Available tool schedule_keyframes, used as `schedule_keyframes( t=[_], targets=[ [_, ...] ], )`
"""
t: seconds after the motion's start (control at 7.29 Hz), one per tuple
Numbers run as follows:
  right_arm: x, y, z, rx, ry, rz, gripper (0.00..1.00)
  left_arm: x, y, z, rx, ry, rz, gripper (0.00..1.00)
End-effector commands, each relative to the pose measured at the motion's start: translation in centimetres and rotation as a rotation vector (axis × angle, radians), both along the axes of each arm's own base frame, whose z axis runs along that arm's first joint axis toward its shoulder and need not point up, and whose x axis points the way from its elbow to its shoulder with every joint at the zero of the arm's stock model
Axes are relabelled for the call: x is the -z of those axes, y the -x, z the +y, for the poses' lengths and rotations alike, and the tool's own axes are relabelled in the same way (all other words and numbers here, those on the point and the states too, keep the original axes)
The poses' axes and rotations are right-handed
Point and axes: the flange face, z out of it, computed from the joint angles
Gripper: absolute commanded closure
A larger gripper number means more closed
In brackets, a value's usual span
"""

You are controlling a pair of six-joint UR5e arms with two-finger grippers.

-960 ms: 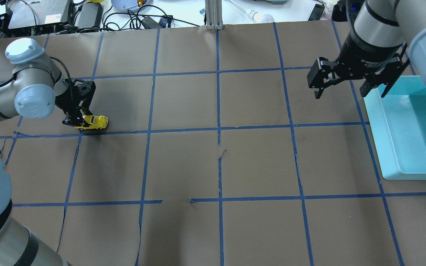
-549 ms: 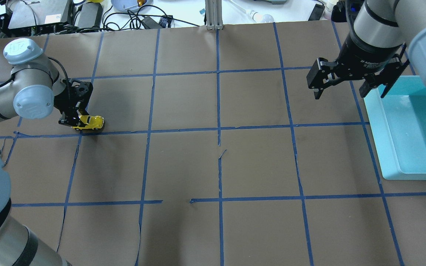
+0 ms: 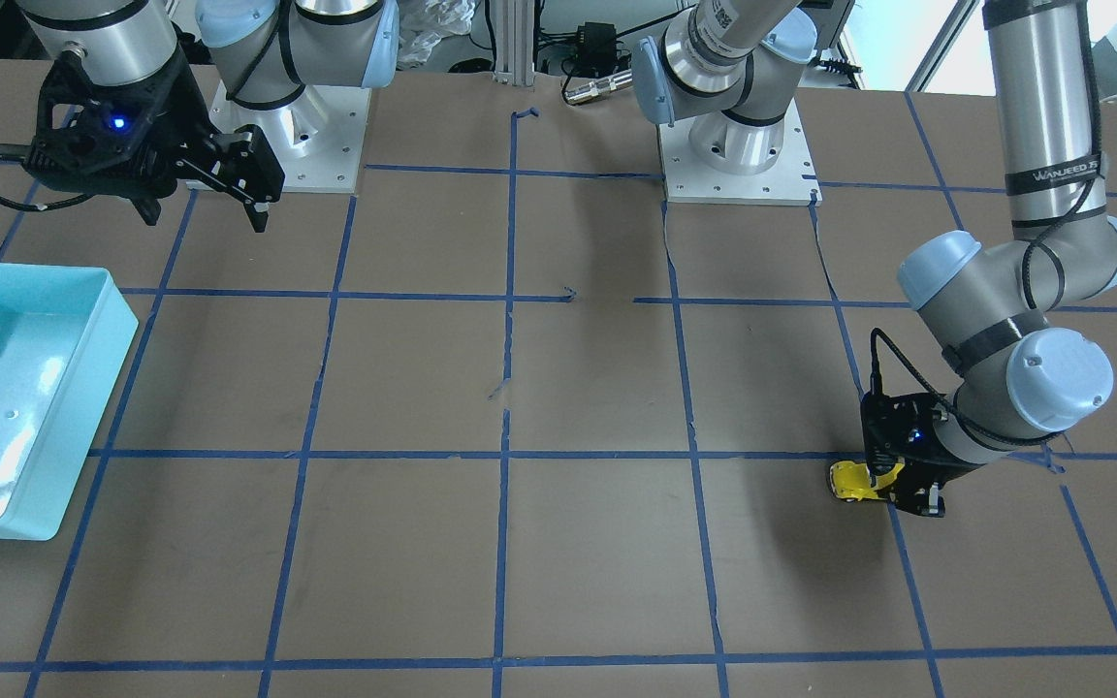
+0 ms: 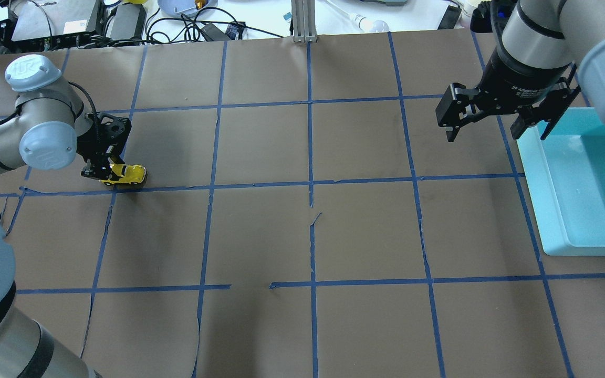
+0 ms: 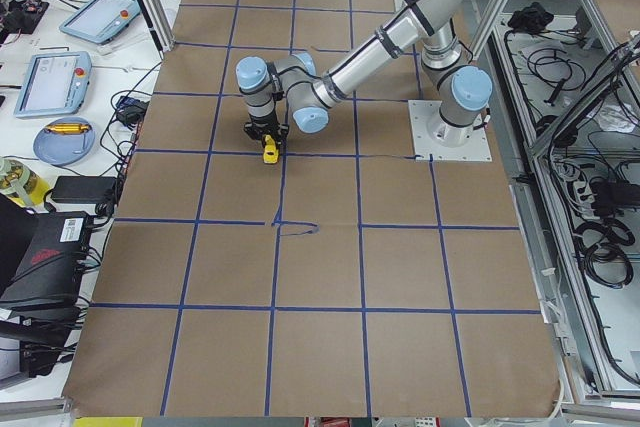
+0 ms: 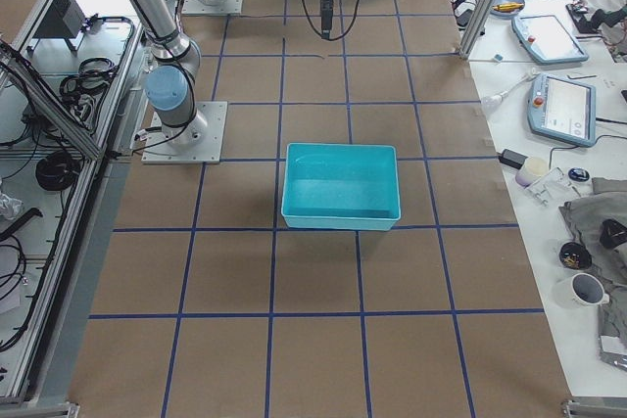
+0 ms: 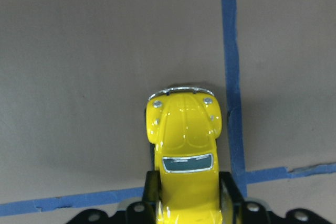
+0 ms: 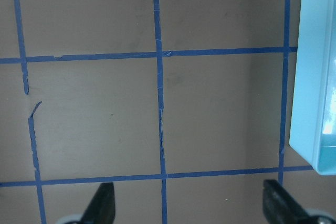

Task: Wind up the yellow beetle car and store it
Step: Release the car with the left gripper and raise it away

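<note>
Front-facing: one glossy yellow beetle toy car point(image 3: 847, 482) stands on the brown desk point(image 3: 597, 388) right of centre, clenched at the rear by the left arm's two fingers point(image 3: 919, 496). Overhead: the right arm's two fingers point(image 4: 447, 113) hang released near one turquoise plastic bin point(image 4: 534, 194).
</note>
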Motion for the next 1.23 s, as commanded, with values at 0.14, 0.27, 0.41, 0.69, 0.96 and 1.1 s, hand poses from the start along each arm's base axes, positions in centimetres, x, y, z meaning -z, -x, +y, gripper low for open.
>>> schedule_keyframes(
  t=[0.14,0.27,0.41,0.69,0.96,1.1],
  targets=[
    [0.00,-0.02,-0.01,-0.001,0.001,-0.002,0.00,-0.32,-0.11,-0.21,0.002,0.005,-0.005,0.01],
    [0.01,0.03,0.00,-0.001,-0.001,0.003,0.00,-0.38,-0.14,-0.25,0.002,0.005,-0.007,0.00],
    [0.01,0.03,0.01,-0.001,-0.001,0.003,0.00,-0.38,-0.14,-0.25,0.002,0.005,-0.007,0.00],
    [0.00,0.02,-0.12,-0.001,0.005,0.002,0.00,-0.38,-0.14,-0.25,0.001,0.006,-0.007,0.00],
    [0.05,0.03,-0.08,-0.003,0.001,0.003,0.00,-0.49,-0.12,-0.18,-0.010,0.006,-0.008,0.00],
    [0.07,0.03,-0.06,-0.003,-0.001,0.003,0.00,-1.10,0.03,-0.04,-0.023,0.011,-0.010,0.00]
  ],
)
